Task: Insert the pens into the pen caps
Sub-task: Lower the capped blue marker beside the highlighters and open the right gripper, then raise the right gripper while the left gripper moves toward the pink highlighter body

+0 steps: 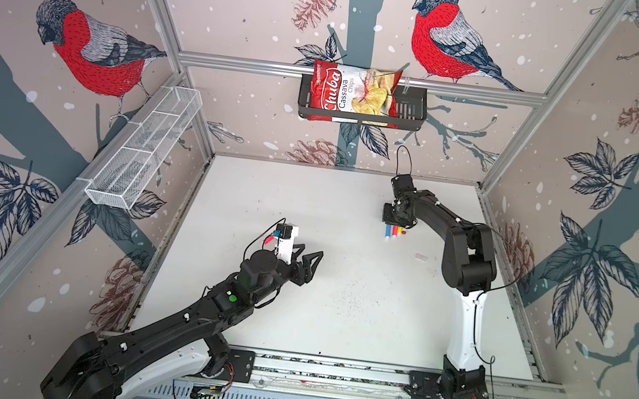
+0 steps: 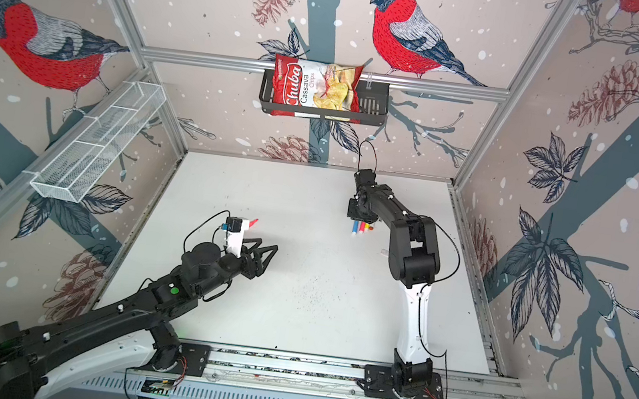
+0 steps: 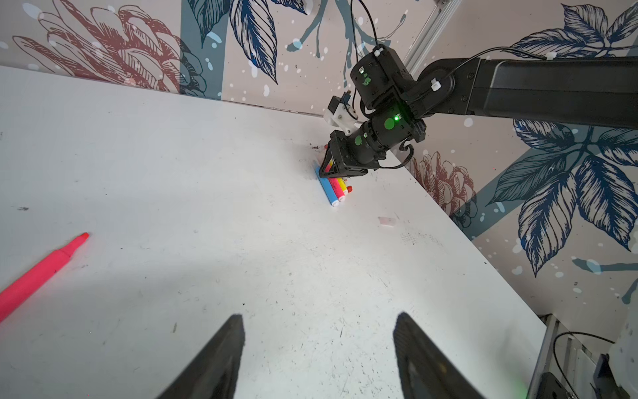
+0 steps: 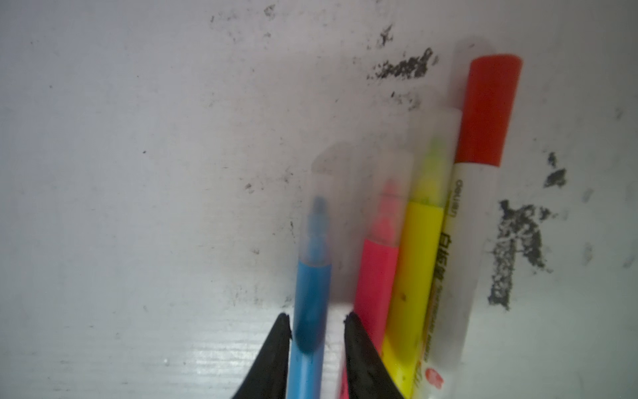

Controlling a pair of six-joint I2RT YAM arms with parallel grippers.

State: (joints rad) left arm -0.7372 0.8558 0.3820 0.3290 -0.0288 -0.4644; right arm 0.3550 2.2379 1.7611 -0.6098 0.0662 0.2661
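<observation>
Four capped pens lie side by side on the white table (image 1: 338, 295): a blue pen (image 4: 312, 293), a pink one (image 4: 376, 276), a yellow one (image 4: 417, 259) and a white-barrelled one (image 4: 473, 207) under a red cap (image 4: 490, 110). Translucent caps (image 4: 322, 193) cover the first three tips. My right gripper (image 4: 317, 316) straddles the blue pen's barrel, open, with a gap on the pink side. An uncapped pink pen (image 3: 41, 273) lies left of my left gripper (image 3: 319, 316), which hovers open and empty. A loose translucent cap (image 3: 386, 221) lies near the pen row (image 1: 395, 232).
A black wall basket (image 1: 362, 118) holds a chips bag on the back wall. A white mesh shelf (image 1: 144, 148) hangs on the left wall. Dark scuffs (image 4: 511, 248) mark the table beside the pens.
</observation>
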